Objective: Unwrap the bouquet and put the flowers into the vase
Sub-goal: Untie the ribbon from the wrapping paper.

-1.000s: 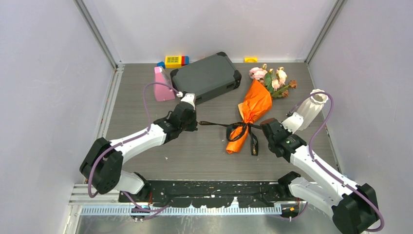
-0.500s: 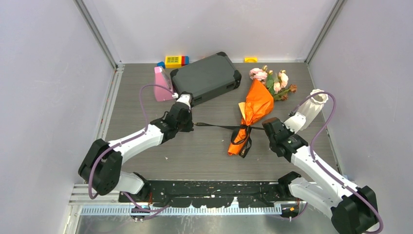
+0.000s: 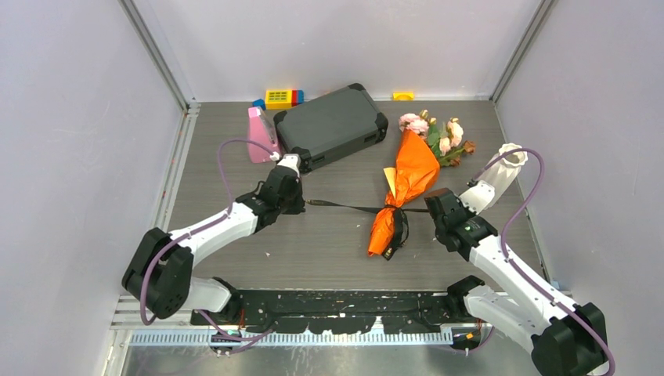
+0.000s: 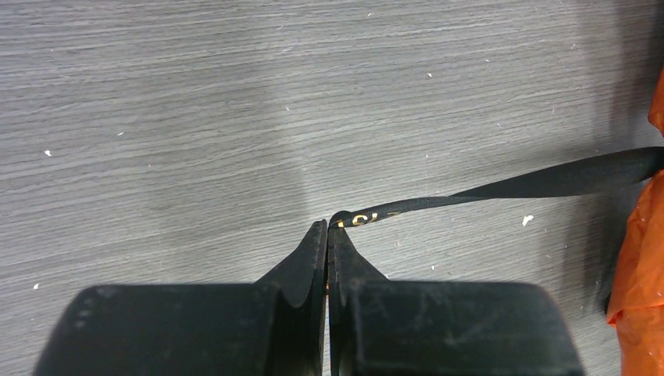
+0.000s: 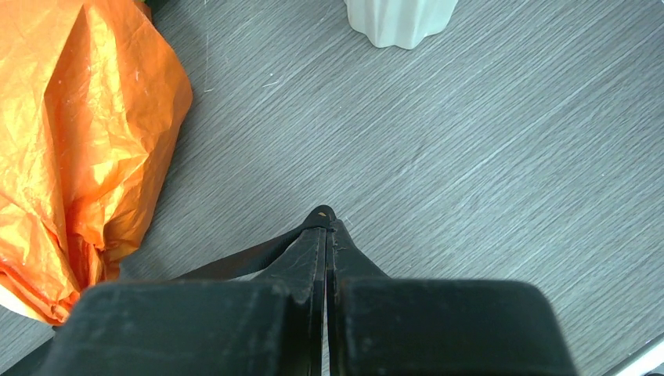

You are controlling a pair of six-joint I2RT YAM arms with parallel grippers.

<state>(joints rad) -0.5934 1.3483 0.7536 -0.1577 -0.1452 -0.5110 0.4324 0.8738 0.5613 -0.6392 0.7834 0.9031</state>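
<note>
My left pincer (image 4: 327, 225) and right pincer (image 5: 325, 213) each clench an end of the black printed ribbon (image 4: 548, 180); its knot (image 3: 396, 210) lies between them, nearer the right, on the crinkled orange paper bouquet (image 3: 413, 166) lying crosswise.

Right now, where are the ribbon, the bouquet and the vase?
ribbon (image 4: 548, 181), left wrist view, on the taut black strand.
bouquet (image 3: 413, 164), top view, on the orange paper cone.
vase (image 3: 495, 180), top view, on the white body below the rim.
</note>
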